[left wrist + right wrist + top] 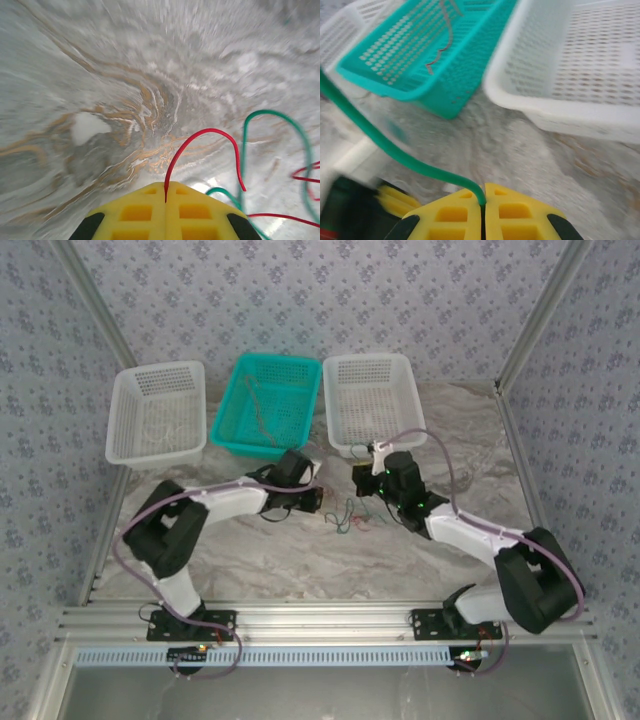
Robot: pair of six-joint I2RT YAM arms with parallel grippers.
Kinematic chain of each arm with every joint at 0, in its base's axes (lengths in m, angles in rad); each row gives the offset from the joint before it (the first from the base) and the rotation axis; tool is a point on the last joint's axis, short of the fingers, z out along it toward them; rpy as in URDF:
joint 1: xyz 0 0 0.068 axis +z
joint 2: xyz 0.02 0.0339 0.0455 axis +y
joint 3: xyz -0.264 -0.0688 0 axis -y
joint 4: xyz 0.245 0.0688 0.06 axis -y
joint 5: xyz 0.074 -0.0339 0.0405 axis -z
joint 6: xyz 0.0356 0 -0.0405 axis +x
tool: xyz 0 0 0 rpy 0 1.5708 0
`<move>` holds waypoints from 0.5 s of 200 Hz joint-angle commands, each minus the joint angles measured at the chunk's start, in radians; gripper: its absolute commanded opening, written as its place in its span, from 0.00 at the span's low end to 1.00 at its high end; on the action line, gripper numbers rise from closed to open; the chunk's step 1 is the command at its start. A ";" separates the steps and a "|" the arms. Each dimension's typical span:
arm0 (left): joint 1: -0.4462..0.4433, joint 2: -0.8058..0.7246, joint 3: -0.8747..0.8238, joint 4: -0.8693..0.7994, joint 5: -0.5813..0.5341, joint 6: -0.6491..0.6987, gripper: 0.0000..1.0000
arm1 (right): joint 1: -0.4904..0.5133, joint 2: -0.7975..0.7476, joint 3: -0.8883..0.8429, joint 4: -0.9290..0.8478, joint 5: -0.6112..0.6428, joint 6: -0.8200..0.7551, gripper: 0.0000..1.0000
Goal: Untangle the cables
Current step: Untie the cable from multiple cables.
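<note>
Red wire [210, 132] sits pinched in the left tool [165, 187] and green wire [385, 145] in the right tool [483, 192] — the cables [350, 518] clumped on the worktop [300, 565] between the arms — so the pull-apart step seems in hand, calling next for the right tool to let go of its wire.

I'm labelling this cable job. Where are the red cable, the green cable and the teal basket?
red cable [210, 129]: left wrist view, top of its arch.
green cable [385, 147]: right wrist view, middle of its run.
teal basket [245, 450]: top view, near rim.
</note>
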 commanded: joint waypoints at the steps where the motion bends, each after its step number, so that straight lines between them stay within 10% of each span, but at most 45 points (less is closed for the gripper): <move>1: 0.008 -0.156 0.008 -0.053 -0.024 0.017 0.00 | -0.033 -0.064 -0.132 -0.049 0.159 0.043 0.06; 16: 0.008 -0.203 0.010 -0.068 -0.024 0.027 0.00 | -0.075 -0.091 -0.204 -0.064 0.104 0.064 0.20; 40: 0.007 -0.235 0.007 -0.072 -0.021 0.027 0.00 | -0.089 -0.230 -0.226 -0.180 0.037 0.091 0.85; 79: 0.007 -0.246 0.011 -0.074 -0.018 0.012 0.00 | -0.084 -0.563 -0.168 -0.387 0.064 0.006 0.88; 100: 0.005 -0.247 0.019 -0.069 0.001 0.005 0.00 | -0.072 -0.688 -0.243 -0.231 -0.156 -0.067 0.85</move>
